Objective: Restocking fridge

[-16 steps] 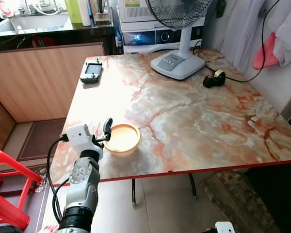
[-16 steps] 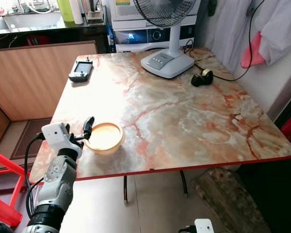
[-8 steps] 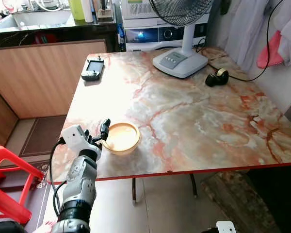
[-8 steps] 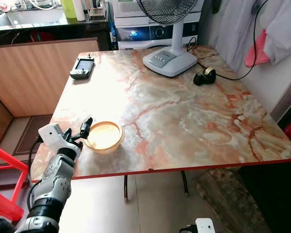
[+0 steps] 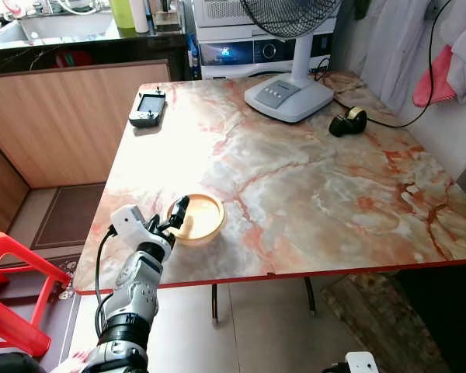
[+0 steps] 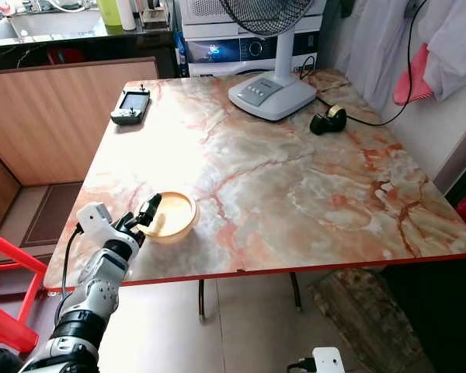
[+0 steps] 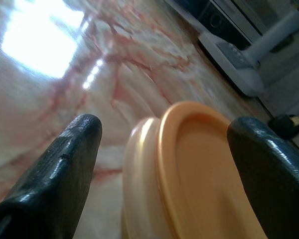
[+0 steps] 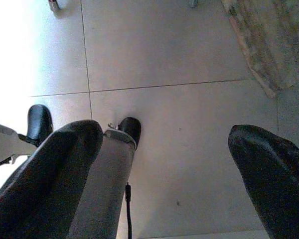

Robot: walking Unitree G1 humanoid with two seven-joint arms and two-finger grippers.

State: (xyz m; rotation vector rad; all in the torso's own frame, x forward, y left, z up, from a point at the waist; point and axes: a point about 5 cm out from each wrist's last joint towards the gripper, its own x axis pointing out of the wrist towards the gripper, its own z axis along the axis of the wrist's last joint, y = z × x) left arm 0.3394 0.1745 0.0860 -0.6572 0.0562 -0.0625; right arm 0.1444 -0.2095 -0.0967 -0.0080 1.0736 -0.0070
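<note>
Since a second ago the left gripper point(image 5: 175, 218) has pushed forward from the near left side of the orange bowl point(image 5: 196, 219) to its rim: its black fingers point(image 7: 60, 169), which then stood beside the near left wall, now reach over the near left edge, and the wrist has dropped lower and closer to the table's near edge. The bowl itself has not visibly shifted on the marble table point(image 5: 311, 179); the slight change of framing is the head camera moving.

In the left wrist view the jaws stand wide apart, one finger on each side of the bowl's rim, gripping nothing yet. The right gripper point(image 8: 164, 169) hangs idle over the tiled floor, its fingers spread wide and empty.

The bowl sits near the table's near left corner, upright, and I cannot tell whether it holds anything. It looks like thin, light plastic: stiff enough to pinch, but smooth, so it may slide on the polished top if nudged. I judge the best hold is a pinch across the near wall at the rim.

Farther off lie a small handheld device point(image 5: 147, 109) at the far left, a fan base point(image 5: 287, 97) and a tape dispenser point(image 5: 346, 123) at the far right.
</note>
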